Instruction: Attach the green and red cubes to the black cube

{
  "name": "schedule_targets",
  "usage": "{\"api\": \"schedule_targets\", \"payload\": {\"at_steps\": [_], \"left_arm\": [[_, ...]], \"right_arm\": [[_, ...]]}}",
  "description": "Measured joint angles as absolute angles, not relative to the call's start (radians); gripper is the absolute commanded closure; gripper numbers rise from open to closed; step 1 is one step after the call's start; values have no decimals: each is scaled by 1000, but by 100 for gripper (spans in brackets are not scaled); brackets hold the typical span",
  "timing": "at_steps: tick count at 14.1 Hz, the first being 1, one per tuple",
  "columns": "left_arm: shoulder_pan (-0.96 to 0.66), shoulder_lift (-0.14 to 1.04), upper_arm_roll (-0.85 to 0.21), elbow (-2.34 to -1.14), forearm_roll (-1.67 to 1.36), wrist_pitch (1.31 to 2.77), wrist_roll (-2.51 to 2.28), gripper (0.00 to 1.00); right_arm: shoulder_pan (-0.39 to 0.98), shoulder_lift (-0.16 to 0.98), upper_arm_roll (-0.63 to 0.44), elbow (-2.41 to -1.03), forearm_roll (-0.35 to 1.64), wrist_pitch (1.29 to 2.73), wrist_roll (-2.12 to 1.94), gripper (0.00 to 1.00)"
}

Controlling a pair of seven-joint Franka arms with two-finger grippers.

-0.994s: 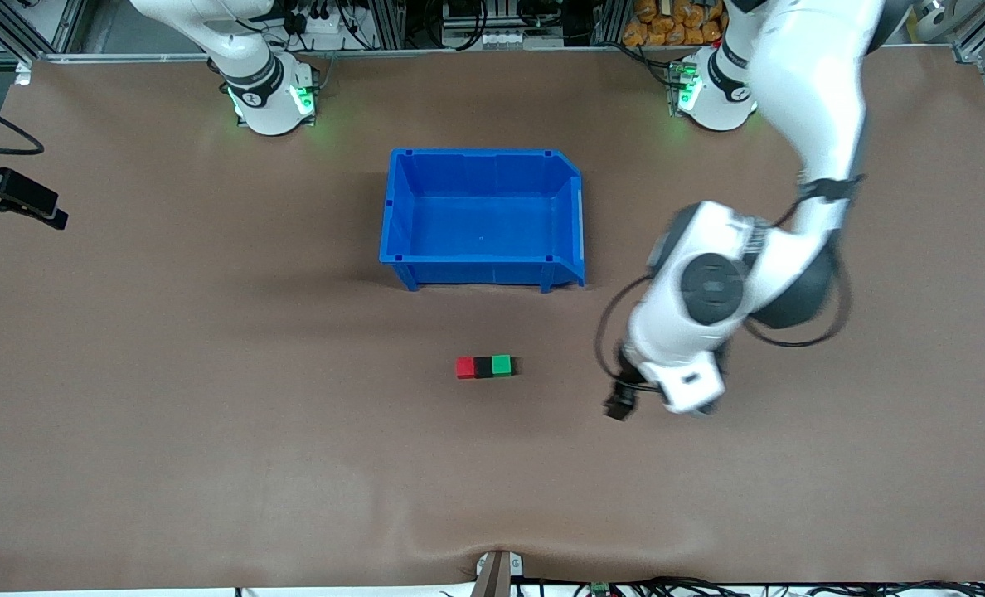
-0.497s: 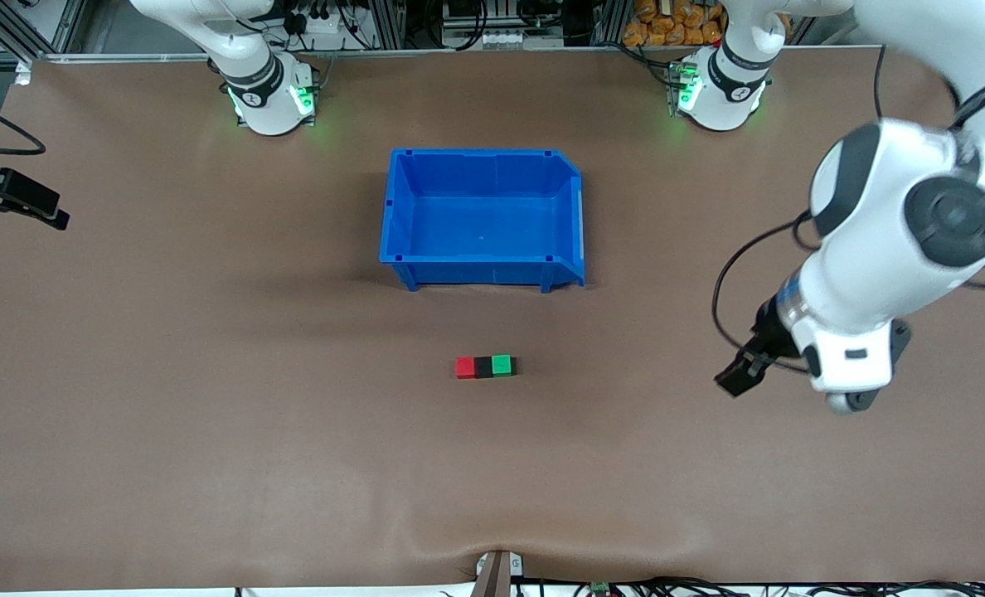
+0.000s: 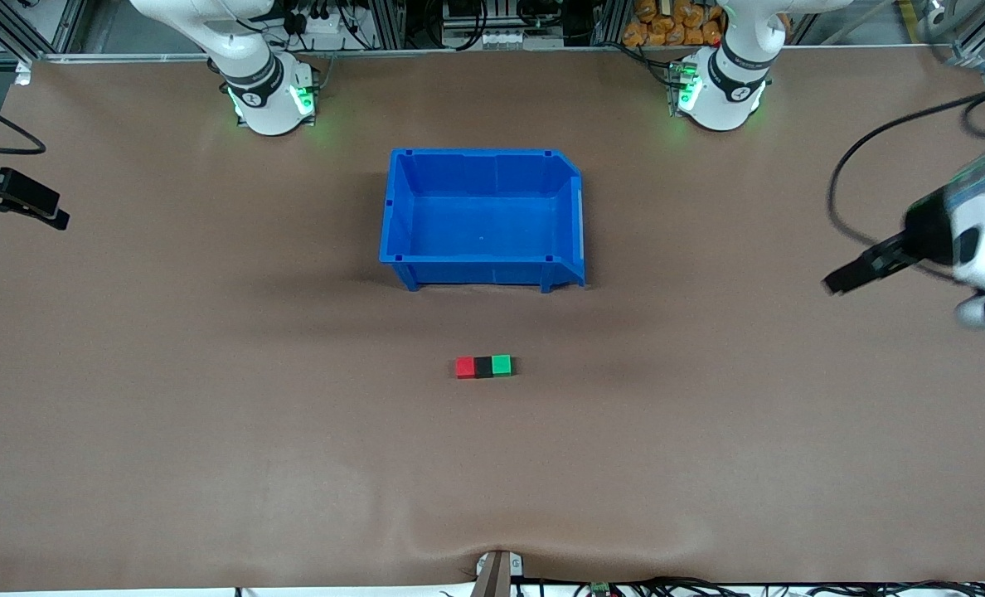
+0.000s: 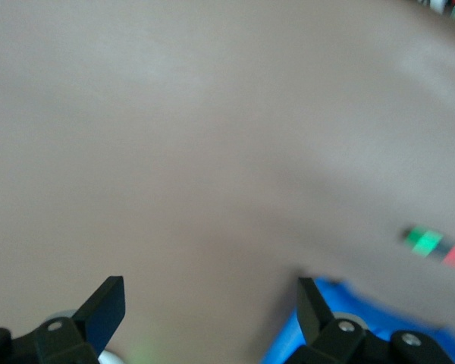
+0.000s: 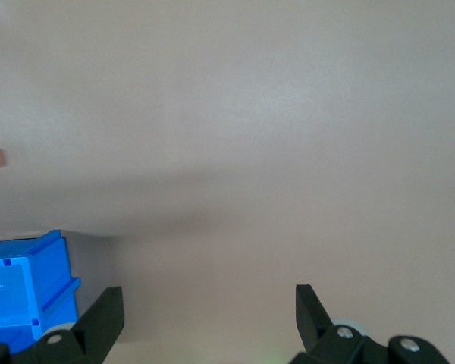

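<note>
Sitting joined in a row on the table, nearer the front camera than the blue bin: red cube, black cube, green cube, apparently touching, so attaching judged done. Hanging with fingers spread, holding nothing: left gripper over the left arm's end, right gripper waiting over the right arm's end. Calling only for a seating check next.
</note>
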State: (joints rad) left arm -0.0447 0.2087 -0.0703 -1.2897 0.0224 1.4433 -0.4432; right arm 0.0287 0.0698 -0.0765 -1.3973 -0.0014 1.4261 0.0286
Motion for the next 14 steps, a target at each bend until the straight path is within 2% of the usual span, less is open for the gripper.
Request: {"api": "schedule_targets", "payload": {"at_steps": [5,8,14], "left_arm": [[-72,-6,-17,-1521,44,1455,-141,0],[-96,-28,-16,-1548,62,1468,-21,0],[-89,-19,-20,-1529,62,1464,17,0]], "right_arm": [[29,70,-76,-1397,-1,1426,29,0],[29,70,-76,-1397,-1,1426,29,0],[29,71,-77,-1397,-1,1426,29,0]]}}
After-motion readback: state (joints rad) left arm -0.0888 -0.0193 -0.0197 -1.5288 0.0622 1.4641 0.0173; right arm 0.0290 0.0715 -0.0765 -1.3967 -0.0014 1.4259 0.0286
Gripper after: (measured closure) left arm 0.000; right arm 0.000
